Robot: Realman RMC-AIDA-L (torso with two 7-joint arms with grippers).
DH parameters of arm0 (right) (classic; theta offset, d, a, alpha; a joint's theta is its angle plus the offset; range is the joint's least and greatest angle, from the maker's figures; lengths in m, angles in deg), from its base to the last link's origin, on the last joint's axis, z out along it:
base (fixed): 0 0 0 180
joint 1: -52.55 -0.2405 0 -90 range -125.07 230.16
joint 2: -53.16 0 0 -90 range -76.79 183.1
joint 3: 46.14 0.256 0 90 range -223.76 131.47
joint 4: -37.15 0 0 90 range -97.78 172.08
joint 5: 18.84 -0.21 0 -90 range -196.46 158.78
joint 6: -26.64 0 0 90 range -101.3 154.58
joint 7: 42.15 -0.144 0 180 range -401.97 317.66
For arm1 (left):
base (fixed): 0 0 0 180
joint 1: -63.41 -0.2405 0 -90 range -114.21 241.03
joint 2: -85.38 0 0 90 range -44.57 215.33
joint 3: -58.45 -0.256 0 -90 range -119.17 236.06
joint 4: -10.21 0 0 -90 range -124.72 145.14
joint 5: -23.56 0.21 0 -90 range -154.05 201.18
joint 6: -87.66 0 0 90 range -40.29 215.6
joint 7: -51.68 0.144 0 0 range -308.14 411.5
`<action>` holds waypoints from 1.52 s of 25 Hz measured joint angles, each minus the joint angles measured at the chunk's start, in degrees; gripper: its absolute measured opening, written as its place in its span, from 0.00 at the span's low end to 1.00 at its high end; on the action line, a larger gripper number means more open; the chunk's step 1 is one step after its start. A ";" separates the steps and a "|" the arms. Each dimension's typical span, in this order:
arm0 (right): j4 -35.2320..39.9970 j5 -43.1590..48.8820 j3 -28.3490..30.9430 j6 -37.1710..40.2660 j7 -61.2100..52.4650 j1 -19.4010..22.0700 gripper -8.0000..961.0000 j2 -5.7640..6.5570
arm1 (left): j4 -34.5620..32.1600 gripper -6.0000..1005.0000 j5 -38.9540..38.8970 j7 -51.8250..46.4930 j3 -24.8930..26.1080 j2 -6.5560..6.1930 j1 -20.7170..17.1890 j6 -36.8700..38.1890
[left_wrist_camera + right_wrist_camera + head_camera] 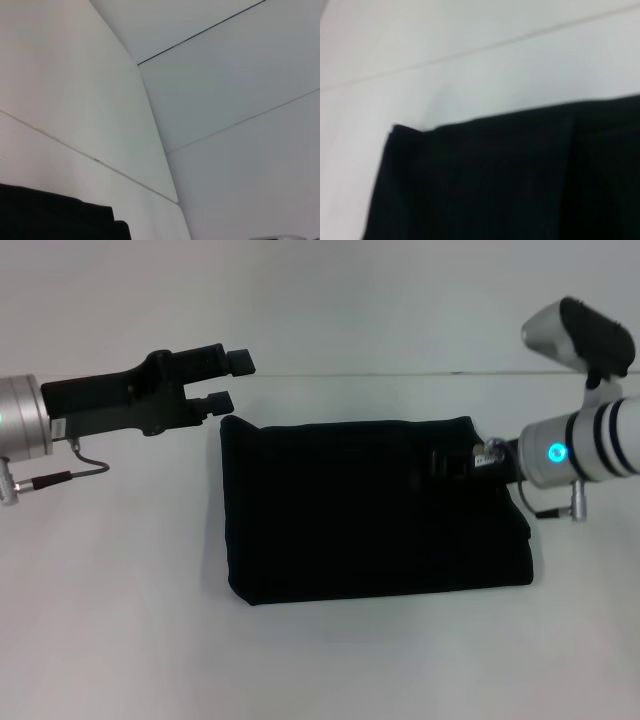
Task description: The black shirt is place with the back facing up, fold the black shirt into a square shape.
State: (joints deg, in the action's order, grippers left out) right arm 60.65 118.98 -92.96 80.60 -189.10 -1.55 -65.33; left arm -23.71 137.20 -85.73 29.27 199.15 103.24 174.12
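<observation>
two arms show in the head view, one from each side of the frame, and one black shirt (360, 510) lies between them in the middle of the frame on the white counter (120, 620). the shirt is folded into a wide rectangle, soft and matte, with rounded lower corners and a thicker layered edge along its right side; no lettering shows on the upper face. its fabric is so dark that fold lines inside the shape are hard to make out, apart from a faint vertical ridge right of centre.

the left pincer (228, 380) sits at the upper left of the frame, above the shirt's upper left corner and apart from it, its two black fingers spread with a clear gap and nothing between them. the right pincer (445, 462) is at the right of the frame over the shirt's upper right part; it is black against black cloth, so i cannot tell whether its fingers are apart or together. the right arm's silver wrist carries a lit cyan ring.

the left wrist view shows only a cut-off corner of the shirt at the lower left, the rest white panels. the right wrist view shows a blurred shirt corner with faint ribbing.
</observation>
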 joint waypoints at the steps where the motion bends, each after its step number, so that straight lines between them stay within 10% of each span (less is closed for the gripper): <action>1: 1.15 -0.41 0.00 1.24 -0.06 0.20 0.05 0.10 | 0.00 0.81 0.00 0.01 0.27 -0.03 -0.03 0.00; 16: 21.61 4.11 -0.78 15.91 -9.11 1.82 0.05 0.64 | 0.00 0.81 0.00 -0.08 2.01 -0.32 -0.46 -0.07; 38: 16.88 8.09 -1.37 15.84 -8.83 5.93 0.05 2.10 | 0.05 0.81 0.01 0.01 3.25 0.00 -0.34 -0.67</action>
State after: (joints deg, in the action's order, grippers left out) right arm 77.53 127.07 -94.33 96.44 -197.93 4.38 -63.22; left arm -23.66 137.20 -85.72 32.52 199.16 102.90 173.45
